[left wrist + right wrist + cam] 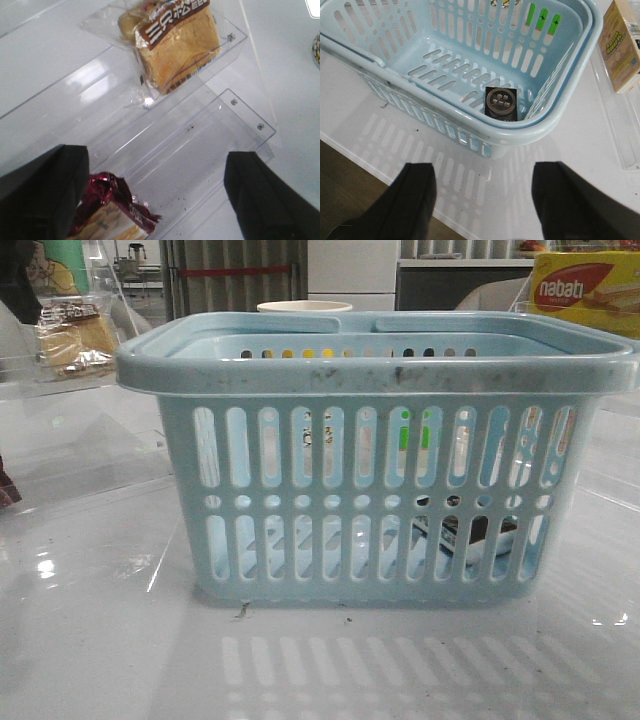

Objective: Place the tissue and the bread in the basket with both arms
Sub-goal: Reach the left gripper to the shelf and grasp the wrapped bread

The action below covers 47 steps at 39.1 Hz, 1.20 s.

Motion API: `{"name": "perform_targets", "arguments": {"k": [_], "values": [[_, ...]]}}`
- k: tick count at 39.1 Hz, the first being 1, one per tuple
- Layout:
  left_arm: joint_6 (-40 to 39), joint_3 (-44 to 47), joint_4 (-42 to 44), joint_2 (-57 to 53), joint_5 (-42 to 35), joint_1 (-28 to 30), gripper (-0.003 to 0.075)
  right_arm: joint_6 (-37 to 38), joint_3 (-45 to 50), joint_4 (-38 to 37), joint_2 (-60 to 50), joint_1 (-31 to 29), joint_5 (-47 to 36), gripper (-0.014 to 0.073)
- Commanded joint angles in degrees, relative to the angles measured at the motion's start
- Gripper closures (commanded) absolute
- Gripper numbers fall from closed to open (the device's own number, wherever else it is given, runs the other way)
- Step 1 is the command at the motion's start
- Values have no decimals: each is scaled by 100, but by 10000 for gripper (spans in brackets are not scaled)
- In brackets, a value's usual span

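Standing in the middle of the white bench [90, 640], the basket [370, 370] holds one thing: the tissue [501, 103], a small dark pack lying flat on the slotted floor in a corner by the side wall. In the front view it shows only as a dark shape behind the lower slots, right of centre. No bread lies in the basket.

The bread [175, 42], tan in its clear wrapper with a brown label strip, rests on a clear acrylic stand [235, 37] well to the left of the basket; the front view shows it at the far left, about level with the rim. A lower step of that stand is bare, and near it lies a dark red foil snack pack [117, 210], just beside one finger of the left tool [160, 195], whose fingers are spread wide with nothing between them.

The right tool [482, 205] hangs outside the basket's near wall, fingers likewise parted and holding nothing. A yellow carton [620, 45] stands beside the basket.
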Motion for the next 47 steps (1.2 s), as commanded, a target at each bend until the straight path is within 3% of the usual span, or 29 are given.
{"name": "perform_targets", "arguments": {"k": [1,24,33,47], "values": [[0,-464,-126,21,-384,11,117,-65,-158,0,-25,-10,-358,70],[0,-1994,-277,1298,-551,11,117,-65,-158,0,-25,-10,-362,70],[0,-2109,-250,1567,-648,11,127,-65,-158,0,-25,-10,-357,70],[0,-2109,-215,1717,-675,11,389,-65,-158,0,-25,-10,-358,70]]}}
